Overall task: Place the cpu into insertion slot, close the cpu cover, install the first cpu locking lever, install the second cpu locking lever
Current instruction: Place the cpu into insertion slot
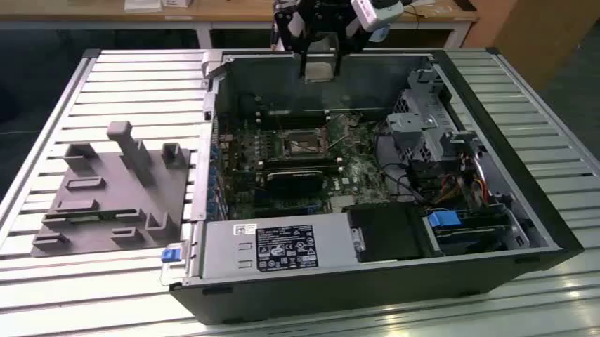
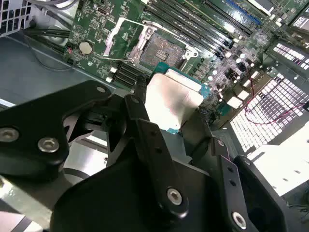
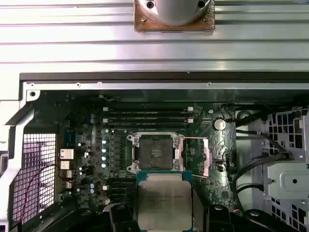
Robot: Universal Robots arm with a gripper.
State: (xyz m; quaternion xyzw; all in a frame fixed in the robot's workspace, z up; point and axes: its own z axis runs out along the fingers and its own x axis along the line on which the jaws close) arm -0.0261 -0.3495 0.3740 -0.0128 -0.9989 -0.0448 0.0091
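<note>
Your pincer (image 1: pixel 319 60) is pinching the cpu (image 1: pixel 317 71), held high over the open PC case (image 1: pixel 525 232).
In the ext. view the chip hangs above the case's far wall, well apart from the insertion slot (image 1: pixel 302 144) on the mobo below. In both wrist views its pale metal face sits btwn the black fingers (image 2: pixel 145 125), w/ the slot bare beyond it. The cpu cover (image 3: pixel 206 159) is swung open just beside the slot. The case sits on the slatted worktop (image 1: pixel 140 77).

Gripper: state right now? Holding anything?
Gripper: closed on the cpu, which is held in the air and not yet in the insertion slot.
</note>
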